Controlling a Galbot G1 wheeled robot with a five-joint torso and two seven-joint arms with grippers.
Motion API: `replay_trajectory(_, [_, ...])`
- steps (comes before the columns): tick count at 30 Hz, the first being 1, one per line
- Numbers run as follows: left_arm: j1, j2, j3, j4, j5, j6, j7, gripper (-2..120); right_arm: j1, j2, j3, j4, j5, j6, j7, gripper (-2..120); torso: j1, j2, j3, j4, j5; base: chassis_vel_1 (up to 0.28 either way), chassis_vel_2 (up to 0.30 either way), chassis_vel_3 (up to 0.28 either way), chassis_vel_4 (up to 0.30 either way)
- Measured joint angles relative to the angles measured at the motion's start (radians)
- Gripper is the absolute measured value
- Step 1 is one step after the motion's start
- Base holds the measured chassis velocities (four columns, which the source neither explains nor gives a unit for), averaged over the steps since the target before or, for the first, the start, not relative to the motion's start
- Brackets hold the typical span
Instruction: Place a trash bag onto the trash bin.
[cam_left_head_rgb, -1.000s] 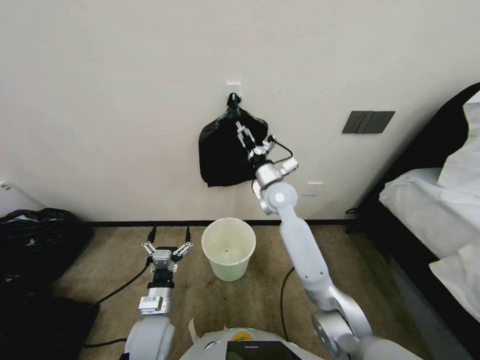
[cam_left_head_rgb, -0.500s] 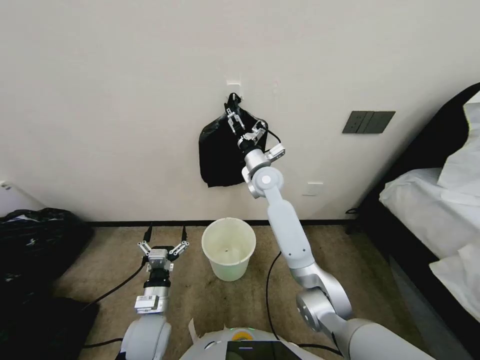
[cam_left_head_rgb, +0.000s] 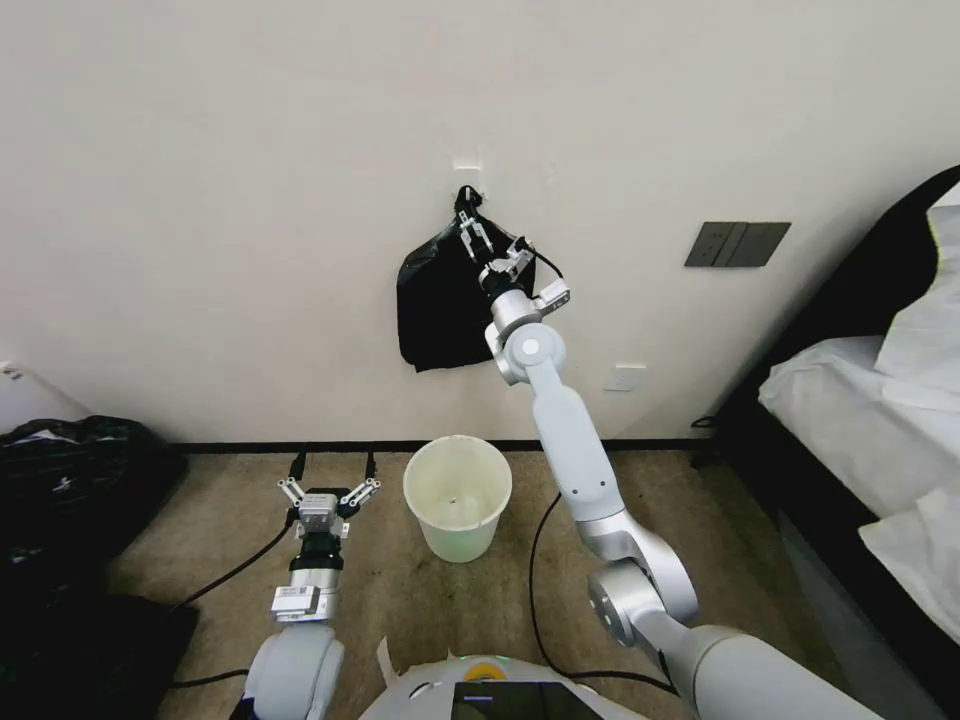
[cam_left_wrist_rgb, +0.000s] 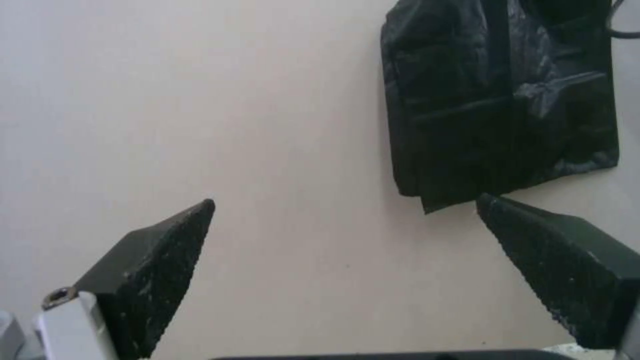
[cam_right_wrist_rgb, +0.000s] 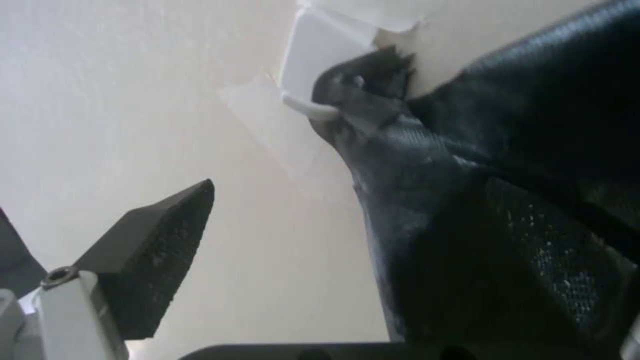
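While big black sacks (cam_left_head_rgb: 70, 470) lie heaped on the carpet (cam_left_head_rgb: 400, 600) at the far left against the wall (cam_left_head_rgb: 250, 200), the left gripper (cam_left_head_rgb: 330, 470) hovers low just to the right of them, above the floor and a little left of the trash bin (cam_left_head_rgb: 457, 495). Its two dark fingers (cam_left_wrist_rgb: 160, 270) are spread wide, with nothing between them, and in the left wrist view they frame bare wall and the lower edge of the hanging black bag bundle (cam_left_wrist_rgb: 500, 100). A black cable (cam_left_head_rgb: 235, 575) trails over the carpet beside that arm.

The trash bin stands upright on the carpet near the baseboard, unlined, its cream inside bare. Directly above it on the wall, well apart from it, hangs the black bag bundle (cam_left_head_rgb: 440, 300), knotted at its top over a small white hook (cam_right_wrist_rgb: 310, 107).

The right gripper (cam_left_head_rgb: 475, 225) is raised on its extended arm to the top of the bundle, just below the knot. Its fingers (cam_right_wrist_rgb: 157, 250) are parted; in the right wrist view one finger stands clear against the wall and the other lies against the glossy black plastic, so the jaws are not closed on it.

Farther right a dark wall plate (cam_left_head_rgb: 737, 244) sits on the wall, and a bed with white bedding (cam_left_head_rgb: 870, 400) fills the right edge.
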Motion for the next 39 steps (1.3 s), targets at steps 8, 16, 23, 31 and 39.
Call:
replay_trajectory(8, [0.002,-0.001,-0.004,-0.002,0.0,-0.001,0.0,100,0.021,0.0,-0.001,-0.014,0.001,-0.001,-0.001,100,0.0,0.0,0.0,0.0,0.0,0.0,0.0,0.0,0.0])
replay_trajectory(16, [0.002,-0.001,-0.004,-0.009,0.0,0.0,0.0,100,0.03,0.002,-0.005,-0.023,0.001,-0.004,-0.002,92,0.0,0.0,0.0,0.0,0.0,0.0,0.0,0.0,0.0])
replay_trajectory(23, [0.003,-0.002,-0.007,-0.012,0.0,0.0,0.0,100,0.03,0.002,-0.006,-0.027,0.001,-0.004,-0.002,69,0.0,0.0,0.0,0.0,0.0,0.0,0.0,0.0,0.0])
replay_trajectory(31, [0.003,-0.003,-0.011,-0.016,-0.002,-0.001,-0.001,100,0.026,0.002,-0.004,-0.031,0.001,-0.004,-0.001,37,0.0,0.0,0.0,0.0,0.0,0.0,0.0,0.0,0.0])
replay_trajectory(39, [0.004,-0.002,-0.012,-0.026,-0.003,0.0,-0.002,100,0.027,0.001,-0.005,-0.037,-0.002,0.001,-0.003,6,0.0,0.0,0.0,0.0,0.0,0.0,0.0,0.0,0.0])
